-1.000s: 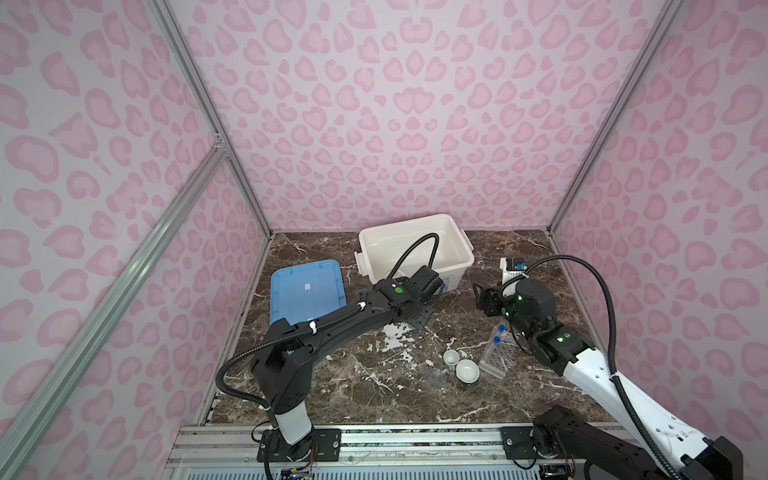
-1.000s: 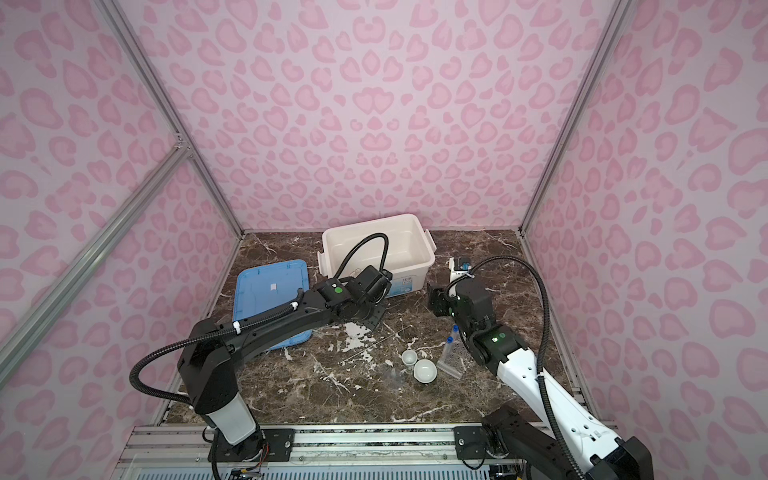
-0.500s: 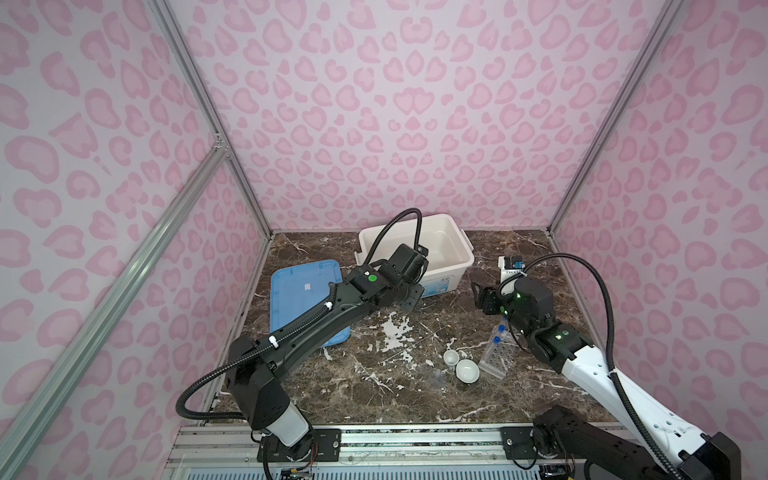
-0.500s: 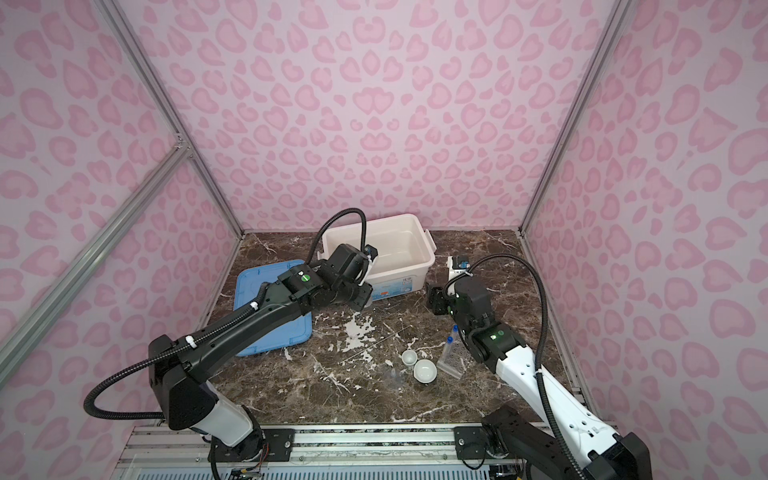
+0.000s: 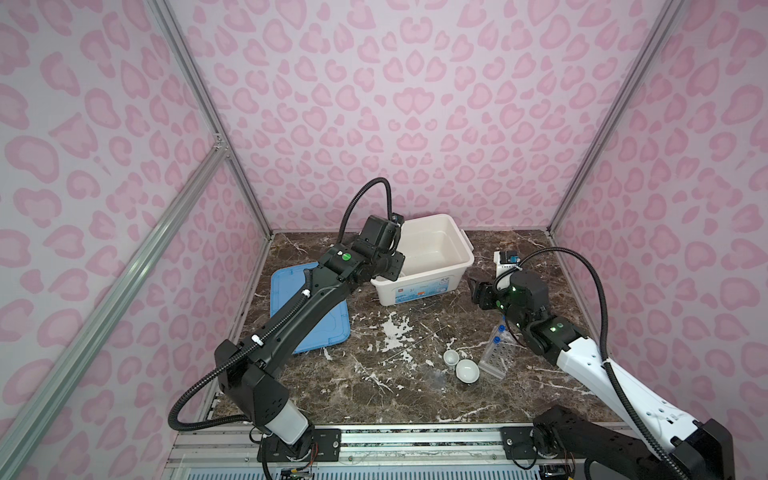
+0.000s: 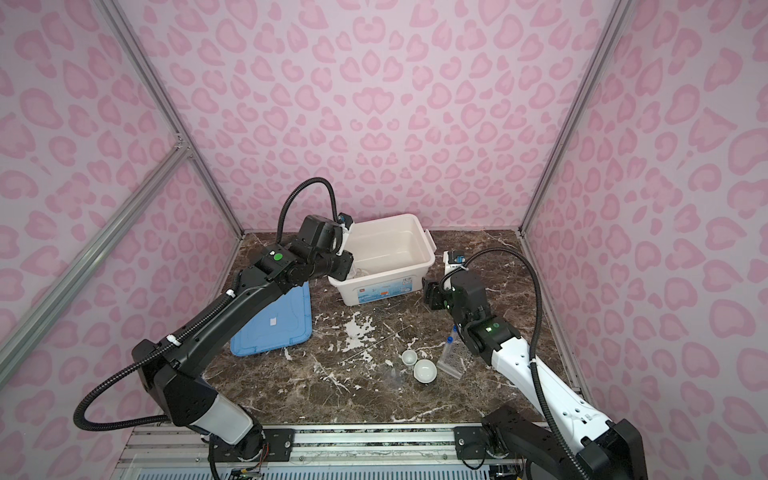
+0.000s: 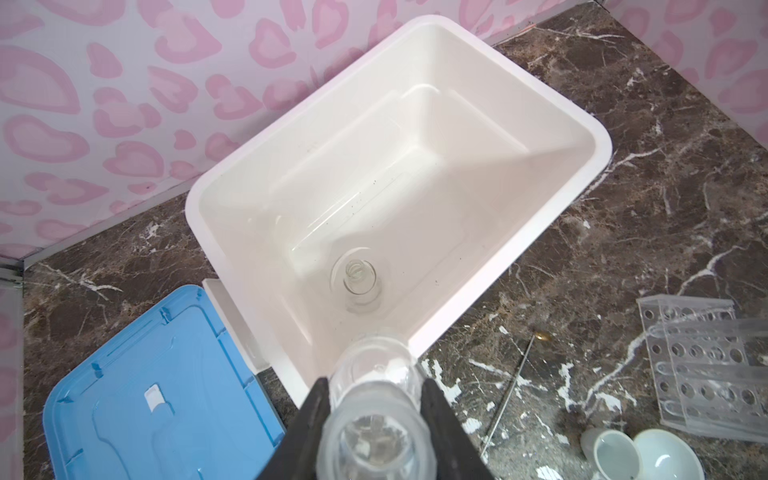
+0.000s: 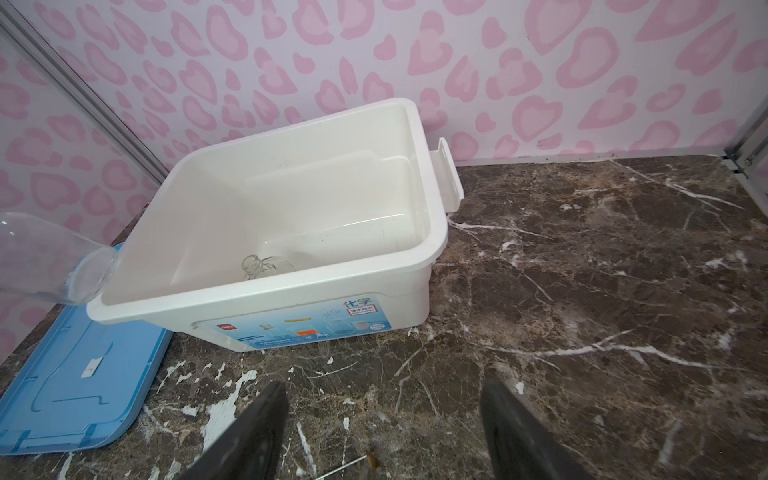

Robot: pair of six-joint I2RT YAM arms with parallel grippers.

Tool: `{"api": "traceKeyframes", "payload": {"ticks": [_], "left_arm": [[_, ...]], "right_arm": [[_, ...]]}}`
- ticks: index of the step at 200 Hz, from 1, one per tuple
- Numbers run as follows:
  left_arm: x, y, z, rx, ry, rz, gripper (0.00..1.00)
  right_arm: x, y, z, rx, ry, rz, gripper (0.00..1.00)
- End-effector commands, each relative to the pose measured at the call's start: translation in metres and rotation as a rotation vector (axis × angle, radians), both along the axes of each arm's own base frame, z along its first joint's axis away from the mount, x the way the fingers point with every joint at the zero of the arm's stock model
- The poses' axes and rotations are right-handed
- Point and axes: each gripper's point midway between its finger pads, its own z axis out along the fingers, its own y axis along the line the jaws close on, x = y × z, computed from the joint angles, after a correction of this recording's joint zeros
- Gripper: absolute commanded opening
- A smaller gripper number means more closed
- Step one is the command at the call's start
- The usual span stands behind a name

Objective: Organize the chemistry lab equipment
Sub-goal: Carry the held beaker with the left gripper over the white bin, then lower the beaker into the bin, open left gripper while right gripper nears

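Marble desk [image 5: 415,399] carries the white storage box [image 7: 457,124] at its back edge, with the blue lid [image 7: 145,395] flat beside it toward the left edge. The left gripper [image 7: 374,386] is clamped on a clear flask [image 7: 374,432], its mouth at the box's near left corner; a second flask [image 7: 359,276] sits inside the box. The right gripper [image 8: 384,407], jaws apart and empty, hovers over bare desk before the box. The tube rack [image 5: 496,357], holding blue-capped test tubes [image 5: 501,328], and two white dishes [image 5: 467,370] sit toward the front right, apart from both grippers.
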Motion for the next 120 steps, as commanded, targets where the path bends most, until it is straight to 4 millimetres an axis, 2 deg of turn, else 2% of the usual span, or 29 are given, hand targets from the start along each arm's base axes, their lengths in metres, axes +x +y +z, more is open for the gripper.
{"api": "traceKeyframes", "payload": {"ticks": [1,29,76,120], "left_arm": [[0.019,-0.004,0.011,-0.04,-0.04,-0.014,0.29],[0.047,-0.002,0.004,-0.041,-0.041,0.006,0.29],[0.099,0.004,-0.032,0.027,-0.017,0.042,0.27],[0.135,0.003,-0.043,0.032,-0.053,0.043,0.27]], "right_arm": [[0.005,0.005,0.005,0.008,-0.019,0.018,0.75],[0.01,0.01,0.002,0.005,-0.009,0.031,0.75],[0.019,0.016,0.002,-0.003,-0.005,0.039,0.75],[0.029,0.023,0.004,0.003,-0.004,0.051,0.75]]}}
